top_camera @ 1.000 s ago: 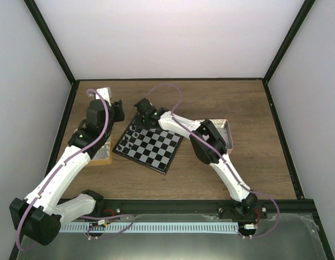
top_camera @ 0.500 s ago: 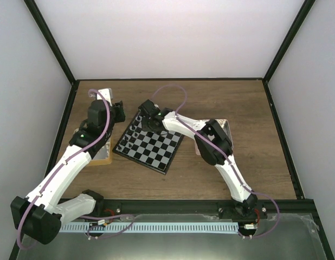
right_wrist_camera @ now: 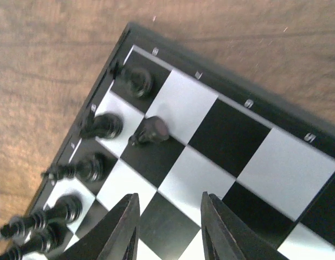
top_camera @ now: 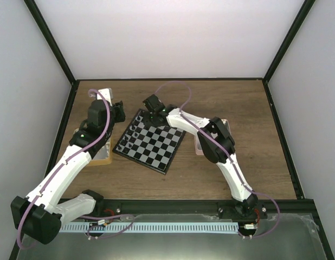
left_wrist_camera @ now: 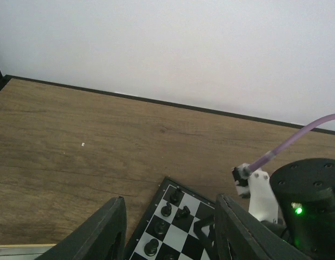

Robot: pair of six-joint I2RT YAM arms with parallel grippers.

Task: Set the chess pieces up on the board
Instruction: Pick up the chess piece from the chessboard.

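The board (top_camera: 156, 147) lies skewed at the table's middle. Black chess pieces (top_camera: 132, 131) stand in a row along its left edge. In the right wrist view several stand upright (right_wrist_camera: 105, 125) and one lies tipped on its side (right_wrist_camera: 151, 131) on the second file. My right gripper (right_wrist_camera: 170, 227) hovers open and empty over the squares beside them, at the board's far corner (top_camera: 151, 108). My left gripper (left_wrist_camera: 170, 233) is open and empty, held above the table left of the board (top_camera: 117, 111), and sees the same corner pieces (left_wrist_camera: 166, 208). A few cream-white pieces show in the tray right of the board.
A tan tray (top_camera: 102, 157) lies under the left arm, left of the board. A pink tray (top_camera: 226, 125) lies right of the board, mostly hidden behind the right arm. A black frame rims the wooden table, with white walls behind.
My right gripper has drawn back from the board's left-edge pieces toward the far corner, and its elbow has swung right. The left arm has hardly moved.
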